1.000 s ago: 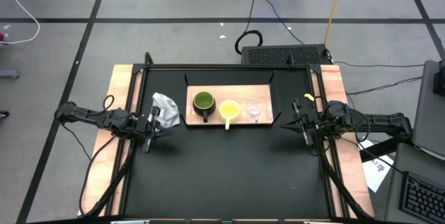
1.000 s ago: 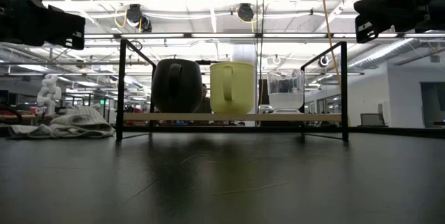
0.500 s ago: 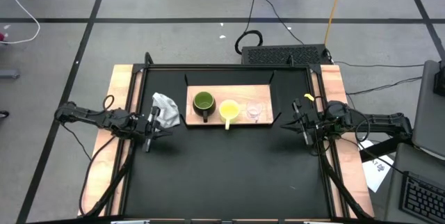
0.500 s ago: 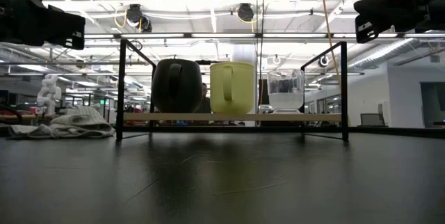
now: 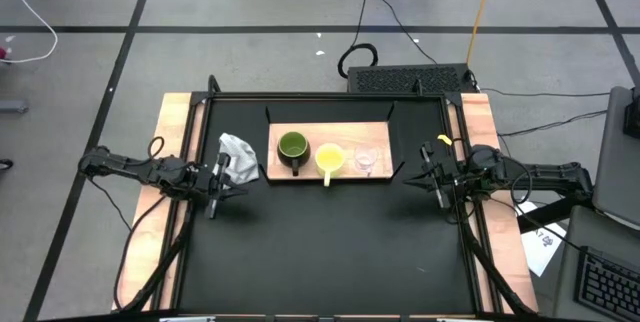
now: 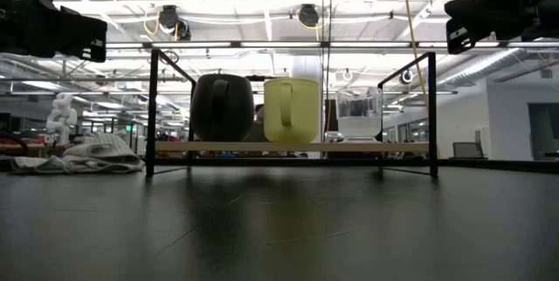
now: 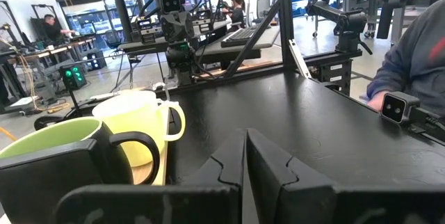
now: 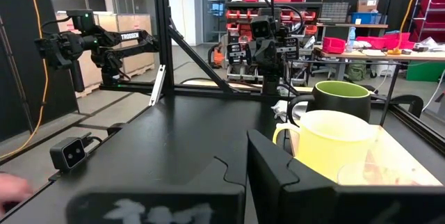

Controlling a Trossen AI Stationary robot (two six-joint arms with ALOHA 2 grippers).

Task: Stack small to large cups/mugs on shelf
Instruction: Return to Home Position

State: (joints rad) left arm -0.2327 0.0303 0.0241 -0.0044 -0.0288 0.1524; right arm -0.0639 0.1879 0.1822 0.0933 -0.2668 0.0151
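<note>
Olive-green dark-handled mug (image 5: 291, 146), bright yellow mug (image 5: 330, 157), clear glass cup (image 5: 365, 159) lined 9 to 3 o'clock on flat light-wood shelf (image 5: 380, 132). Glass likely slick, brittle; pinch at rim. Left gripper (image 7: 245, 140), right gripper (image 8: 243, 158) closed, empty.

The table (image 5: 330, 252) carries cloth wad (image 5: 238, 156) and shelf (image 5: 378, 137), which holds green mug (image 5: 292, 146), yellow mug (image 5: 330, 158), glass cup (image 5: 365, 159).
</note>
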